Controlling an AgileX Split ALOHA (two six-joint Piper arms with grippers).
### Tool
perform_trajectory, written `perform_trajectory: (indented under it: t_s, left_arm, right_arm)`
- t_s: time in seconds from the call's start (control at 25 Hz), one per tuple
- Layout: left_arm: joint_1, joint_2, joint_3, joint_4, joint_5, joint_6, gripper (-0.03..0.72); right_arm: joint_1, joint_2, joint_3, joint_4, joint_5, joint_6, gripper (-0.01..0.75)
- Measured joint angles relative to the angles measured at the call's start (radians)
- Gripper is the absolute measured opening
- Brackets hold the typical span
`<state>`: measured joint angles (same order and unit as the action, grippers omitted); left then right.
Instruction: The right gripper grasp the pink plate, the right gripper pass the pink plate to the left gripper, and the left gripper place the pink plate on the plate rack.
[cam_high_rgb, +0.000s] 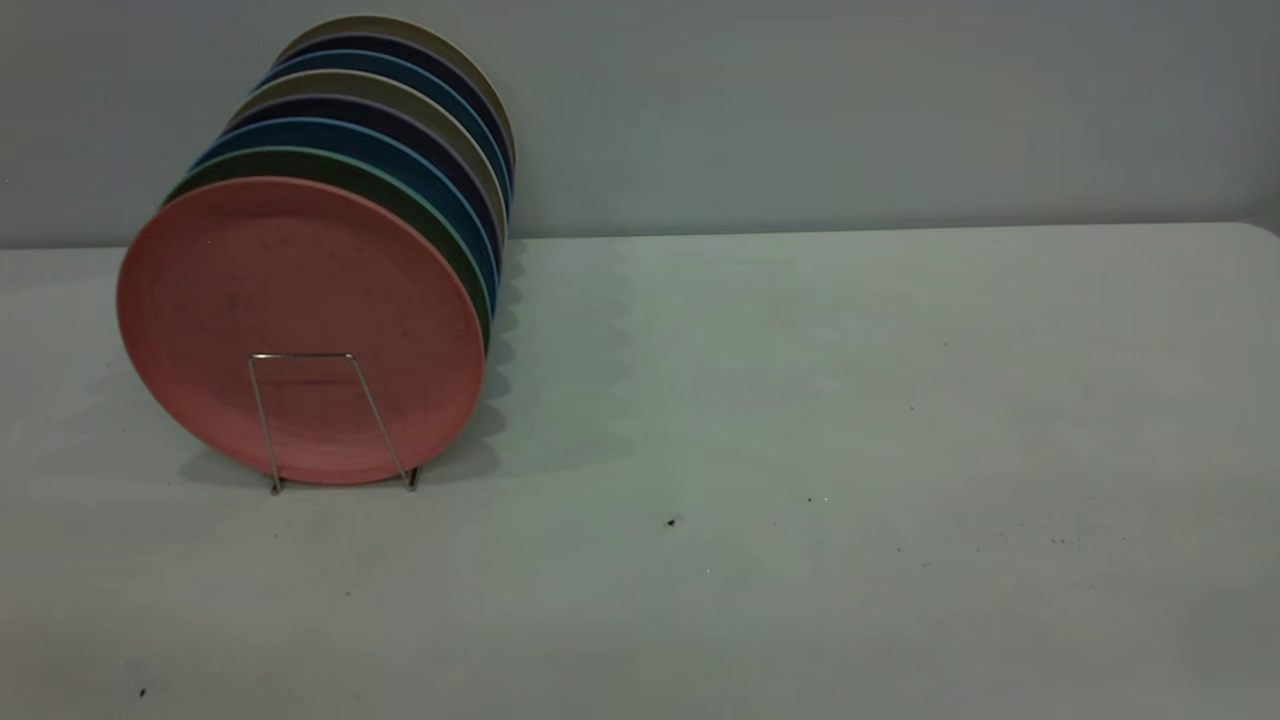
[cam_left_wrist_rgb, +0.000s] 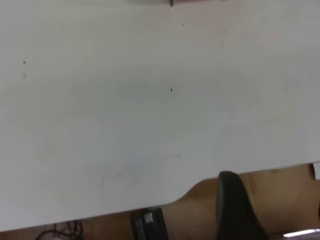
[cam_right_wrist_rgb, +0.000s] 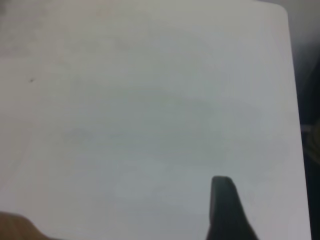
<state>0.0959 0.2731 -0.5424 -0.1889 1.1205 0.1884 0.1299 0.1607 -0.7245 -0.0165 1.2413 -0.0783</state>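
The pink plate (cam_high_rgb: 300, 320) stands upright in the front slot of the plate rack (cam_high_rgb: 335, 420), at the left of the table. A silver wire loop of the rack crosses its lower face. Behind it stand several more plates (cam_high_rgb: 400, 130) in green, blue, dark and beige. Neither gripper shows in the exterior view. In the left wrist view the left gripper (cam_left_wrist_rgb: 232, 207) is a black shape over the table's near edge, far from the rack, and a pink sliver of the plate (cam_left_wrist_rgb: 200, 1) shows. In the right wrist view the right gripper (cam_right_wrist_rgb: 224, 210) hangs over bare table near a corner.
The white table (cam_high_rgb: 800, 400) stretches to the right of the rack, with a few dark specks (cam_high_rgb: 671, 521). A grey wall stands behind. The table's rounded edge (cam_left_wrist_rgb: 190, 192) and a brown floor below show in the left wrist view.
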Motion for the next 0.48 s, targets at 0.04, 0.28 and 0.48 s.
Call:
perform_trajectory:
  t_s: [0.04, 0.28, 0.48]
  left_arm:
    - [0.000, -0.025, 0.001, 0.002, 0.009, 0.000, 0.426]
    - [0.000, -0.168, 0.036, 0.008, 0.034, 0.018, 0.425]
    - [0.000, -0.233, 0.053, 0.021, 0.025, 0.018, 0.425]
  right_arm:
    - [0.000, -0.025, 0.021, 0.001, 0.000, -0.004, 0.449]
    - [0.000, -0.084, 0.195, 0.006, -0.022, -0.009, 0.445]
    - [0.000, -0.084, 0.244, 0.023, -0.099, -0.011, 0.445]
